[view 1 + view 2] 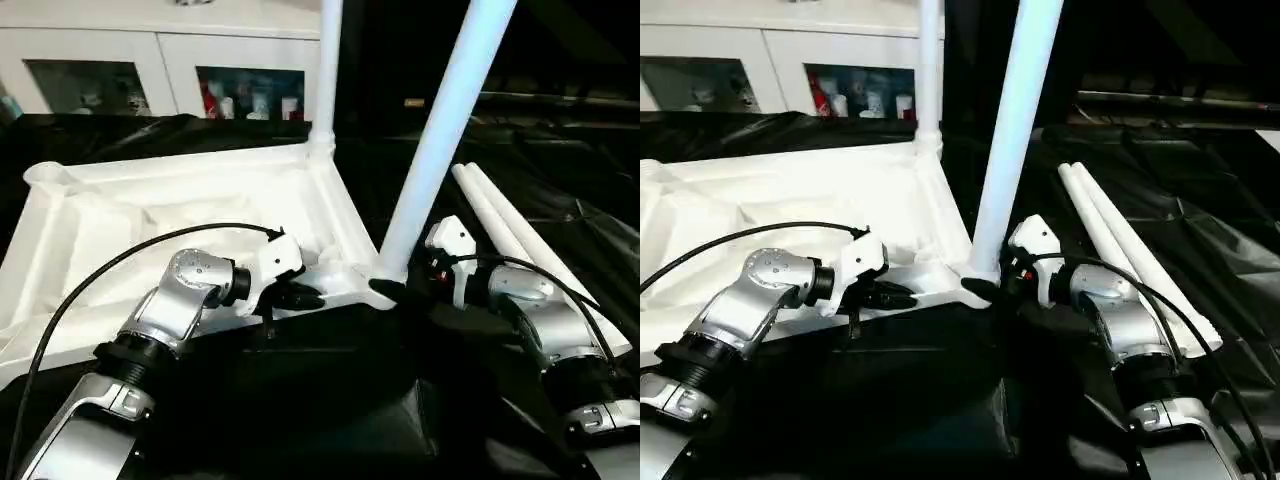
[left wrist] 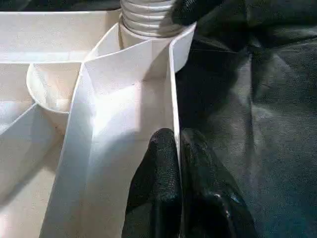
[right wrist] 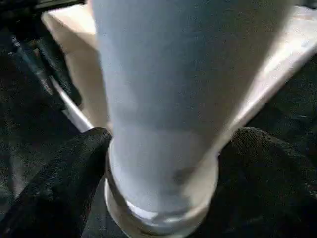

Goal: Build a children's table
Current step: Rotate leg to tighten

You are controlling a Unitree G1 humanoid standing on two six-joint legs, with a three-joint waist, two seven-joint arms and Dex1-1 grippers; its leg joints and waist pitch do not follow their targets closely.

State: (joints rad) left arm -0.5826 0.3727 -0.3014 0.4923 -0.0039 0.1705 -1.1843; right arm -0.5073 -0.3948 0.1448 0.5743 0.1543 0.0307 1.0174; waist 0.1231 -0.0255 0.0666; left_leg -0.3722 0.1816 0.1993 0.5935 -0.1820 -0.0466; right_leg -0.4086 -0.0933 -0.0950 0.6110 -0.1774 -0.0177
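Seating the second leg (image 1: 440, 140) in the near corner socket of the upturned tabletop (image 1: 150, 215); right claw (image 3: 161, 163) spread around the leg's base, left claw (image 2: 181, 183) pressed shut on the rim beside it; next likely: regrip, twist tight, two loose legs (image 1: 520, 240) lie on the table beyond the right claw.

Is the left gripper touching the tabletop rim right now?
Touching. In the left wrist view the left gripper is shut on the tabletop rim, one black finger against each face of the thin wall.
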